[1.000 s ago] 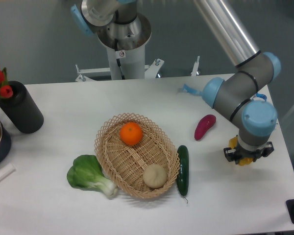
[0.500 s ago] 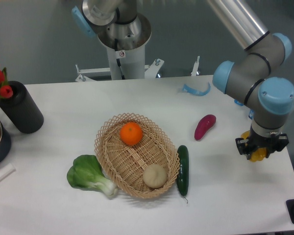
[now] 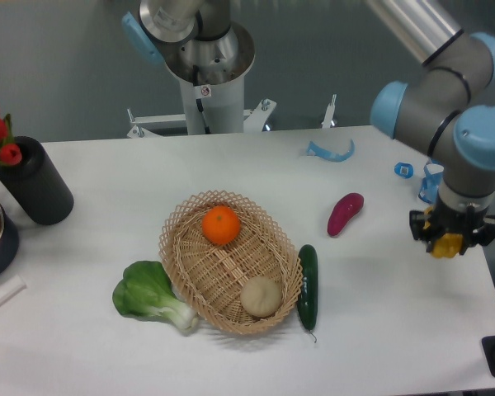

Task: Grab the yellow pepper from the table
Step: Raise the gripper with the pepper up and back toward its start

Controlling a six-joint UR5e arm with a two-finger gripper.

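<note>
Yellow pepper [image 3: 448,244] sits pinched in the pincer [image 3: 450,242] at the right edge of the frame, only a small patch of its glossy skin showing between the dark fingers under the arm's blue-capped wrist. Over the last second the pincer and its load have travelled up and to the right in the picture, from a spot lower and nearer the middle, and the pepper has kept its place between the fingers throughout; that reads as a lift off the tabletop [image 3: 379,330], though the single view cannot say how high it hangs. Judging by this, the grasp has held and the pick-up is essentially done, with only a steady hold left to keep. Left of the pincer, well apart, lies the magenta vegetable [image 3: 344,214]; farther left a dark green cucumber [image 3: 307,285] rests just beside the wicker basket [image 3: 190,280], which holds an orange [image 3: 220,225] and a pale round item [image 3: 261,296]. A leafy green vegetable [image 3: 151,295] lies at the basket's lower left.
</note>
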